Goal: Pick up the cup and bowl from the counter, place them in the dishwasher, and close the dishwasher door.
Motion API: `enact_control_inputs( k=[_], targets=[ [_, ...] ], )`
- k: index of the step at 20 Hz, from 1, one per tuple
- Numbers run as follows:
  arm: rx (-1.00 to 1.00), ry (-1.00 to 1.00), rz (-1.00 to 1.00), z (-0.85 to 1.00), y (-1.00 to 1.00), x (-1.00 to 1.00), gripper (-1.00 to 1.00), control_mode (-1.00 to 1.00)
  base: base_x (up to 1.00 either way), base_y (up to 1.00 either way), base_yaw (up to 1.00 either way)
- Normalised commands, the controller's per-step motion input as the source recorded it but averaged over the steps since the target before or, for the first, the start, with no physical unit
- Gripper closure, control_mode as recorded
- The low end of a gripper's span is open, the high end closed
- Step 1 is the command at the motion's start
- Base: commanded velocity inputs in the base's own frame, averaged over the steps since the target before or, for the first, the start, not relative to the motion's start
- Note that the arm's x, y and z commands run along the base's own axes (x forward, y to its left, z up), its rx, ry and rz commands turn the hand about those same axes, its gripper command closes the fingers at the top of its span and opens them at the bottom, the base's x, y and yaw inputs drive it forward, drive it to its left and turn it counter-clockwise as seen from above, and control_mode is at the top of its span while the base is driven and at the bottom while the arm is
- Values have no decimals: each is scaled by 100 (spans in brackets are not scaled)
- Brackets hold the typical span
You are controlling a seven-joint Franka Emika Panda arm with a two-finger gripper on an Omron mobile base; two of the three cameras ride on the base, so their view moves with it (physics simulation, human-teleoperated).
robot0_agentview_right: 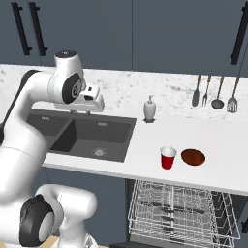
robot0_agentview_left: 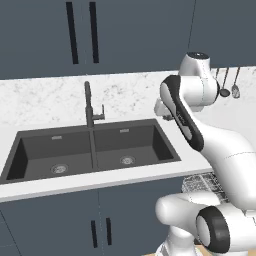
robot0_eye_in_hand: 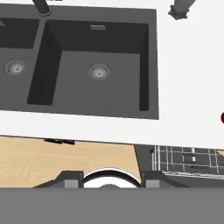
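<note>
Gripper [robot0_eye_in_hand: 105, 180] is hanging high over the sink [robot0_eye_in_hand: 92, 65], fingers standing apart, gripping nothing. Cup [robot0_agentview_right: 168, 158] and bowl [robot0_agentview_right: 193, 157] are sitting side by side on the counter [robot0_agentview_right: 213, 140] right of the sink — dishwasher [robot0_agentview_right: 181, 213] rack pulled out just below them.

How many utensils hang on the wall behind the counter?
4, in a row at the right: a spatula-like tool, a fork, a ladle and a slotted turner. None seems hidden.
</note>
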Motion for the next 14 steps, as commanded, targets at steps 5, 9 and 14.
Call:
enact_control_inputs(
  k=[5, 9, 14],
  targets=[
    [3, -2, 0, 0, -19, -19, -100, -100, 0, 0, 0],
    [11, -12, -1, 1, -33, -35, -100, -100, 0, 0, 0],
    [13, -14, -8, 3, -51, -30, -100, -100, 0, 0, 0]
  ],
)
